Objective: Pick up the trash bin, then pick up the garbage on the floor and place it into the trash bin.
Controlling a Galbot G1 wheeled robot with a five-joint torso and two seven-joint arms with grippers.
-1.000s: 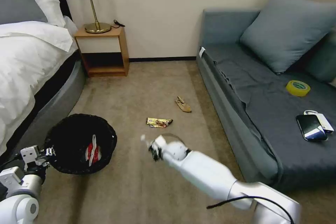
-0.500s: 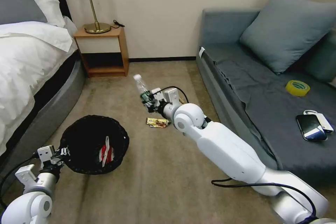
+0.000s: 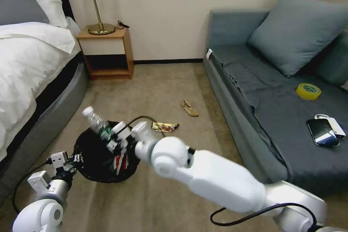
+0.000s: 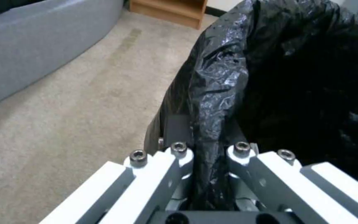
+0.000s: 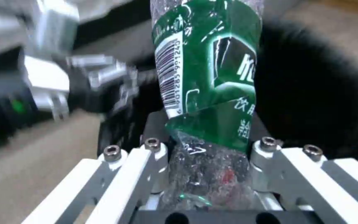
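Note:
The trash bin point(image 3: 90, 157), lined with a wrinkly black bag, hangs low at the left. My left gripper point(image 3: 74, 159) is shut on its rim point(image 4: 212, 124). A red-and-white carton point(image 3: 121, 161) lies inside it. My right gripper point(image 3: 110, 139) is shut on the clear bottle with a green label point(image 3: 95, 121), holding it tilted over the bin's opening. The label point(image 5: 208, 71) shows close up in the right wrist view, with the bin's black bag point(image 5: 311, 93) behind it. On the carpet past the bin lie a gold wrapper point(image 3: 165, 127) and a tan scrap point(image 3: 189, 108).
A bed point(image 3: 32, 65) runs along the left, a wooden nightstand point(image 3: 106, 52) with a lamp stands at the back wall, and a grey sofa point(image 3: 282, 108) fills the right. On the sofa lie a yellow tape roll point(image 3: 308, 91) and a black phone point(image 3: 322, 132).
My right arm has lifted the bottle from the carpet and swung it left until it is over the bin. My left arm has carried the bin a little to the right.

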